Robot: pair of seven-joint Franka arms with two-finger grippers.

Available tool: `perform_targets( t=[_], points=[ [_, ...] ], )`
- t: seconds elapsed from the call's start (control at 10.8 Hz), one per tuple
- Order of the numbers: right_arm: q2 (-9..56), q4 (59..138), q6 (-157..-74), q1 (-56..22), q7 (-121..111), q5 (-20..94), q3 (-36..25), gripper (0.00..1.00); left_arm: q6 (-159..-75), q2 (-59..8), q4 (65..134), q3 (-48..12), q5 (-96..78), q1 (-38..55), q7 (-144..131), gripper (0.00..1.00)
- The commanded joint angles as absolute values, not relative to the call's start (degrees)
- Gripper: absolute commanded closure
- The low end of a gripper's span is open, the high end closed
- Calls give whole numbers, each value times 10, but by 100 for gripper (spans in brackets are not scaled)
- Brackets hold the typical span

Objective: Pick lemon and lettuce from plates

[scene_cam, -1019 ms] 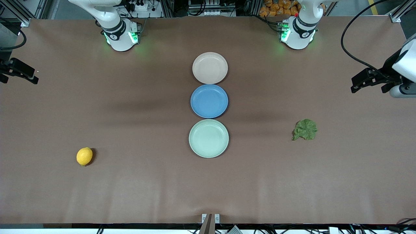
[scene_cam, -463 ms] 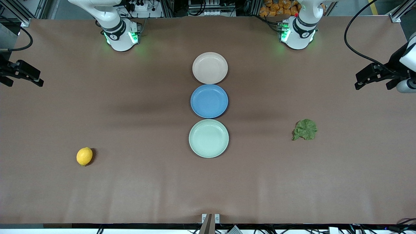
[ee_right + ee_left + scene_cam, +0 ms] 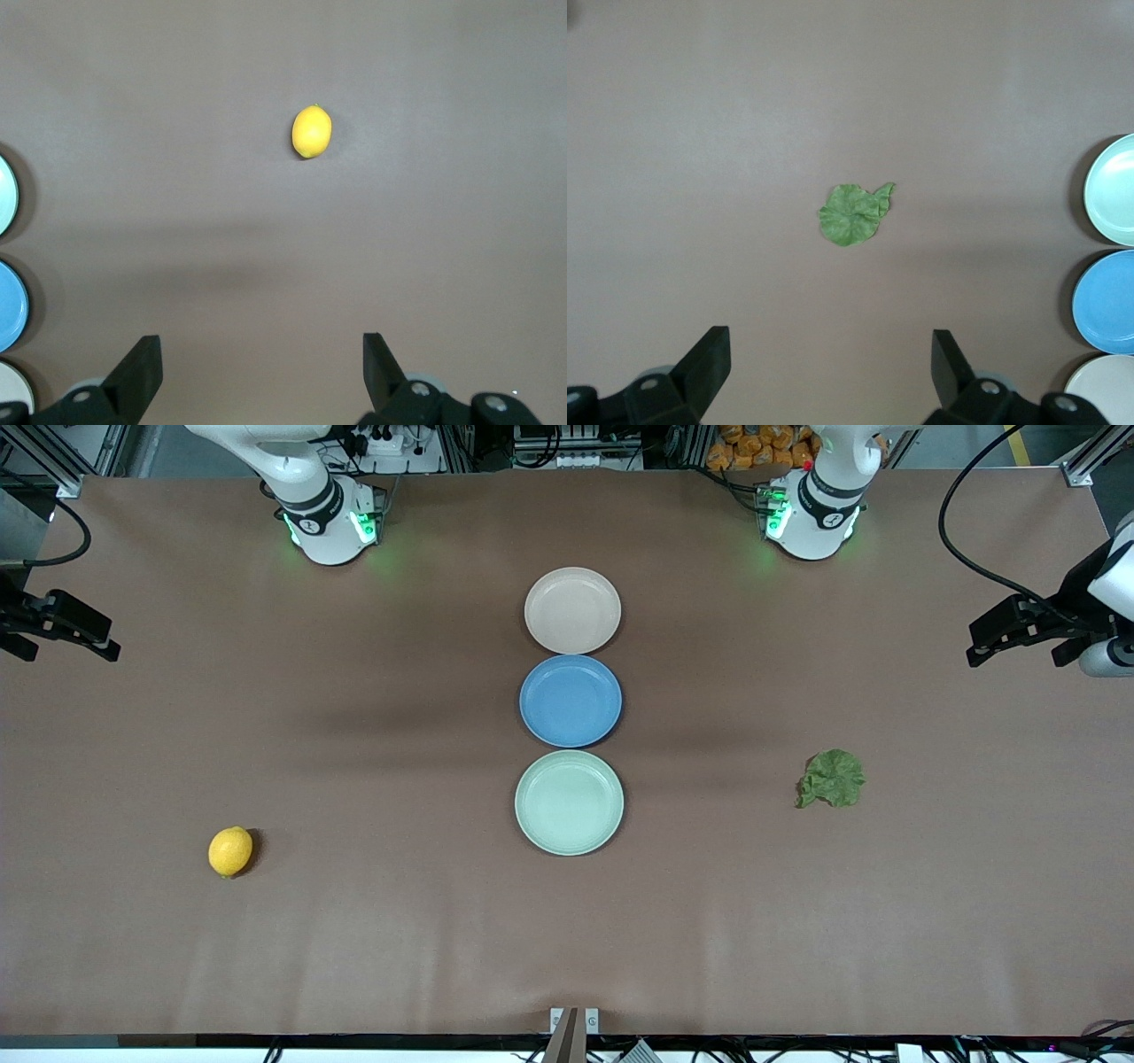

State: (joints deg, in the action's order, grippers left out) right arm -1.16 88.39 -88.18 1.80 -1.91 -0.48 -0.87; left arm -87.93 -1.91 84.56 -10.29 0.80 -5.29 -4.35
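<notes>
Fingers of the left gripper (image 3: 824,367) and right gripper (image 3: 257,367) spread wide, holding nothing, above bare table.

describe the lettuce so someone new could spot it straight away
Start at the column of three plates mid-table and find the mint green plate. Level with it, toward the left arm's end, the lettuce lies on bare table: the only crumpled dark green leaf.

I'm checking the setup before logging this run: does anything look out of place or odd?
Nothing is spilled or damaged. The lemon and lettuce lie on the bare table, not on plates; the beige plate, blue plate and mint plate are empty. Left gripper and right gripper wait open at the table's ends.
</notes>
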Motion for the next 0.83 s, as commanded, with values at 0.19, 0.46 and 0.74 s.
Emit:
perform_targets(
  t=[0.19, 0.46, 0.74],
  points=[
    [-18, 894, -881, 19, -17, -14, -8, 0, -863, -16, 838, -94, 4, -52, -36, 0],
    [-18, 894, -881, 20, -17, -14, -8, 0, -863, -16, 837, -95, 4, -52, -36, 0],
    [-18, 892, -883, 22, -16, -12, -9, 0, -863, -16, 837, -95, 3, -52, -36, 0]
  ],
)
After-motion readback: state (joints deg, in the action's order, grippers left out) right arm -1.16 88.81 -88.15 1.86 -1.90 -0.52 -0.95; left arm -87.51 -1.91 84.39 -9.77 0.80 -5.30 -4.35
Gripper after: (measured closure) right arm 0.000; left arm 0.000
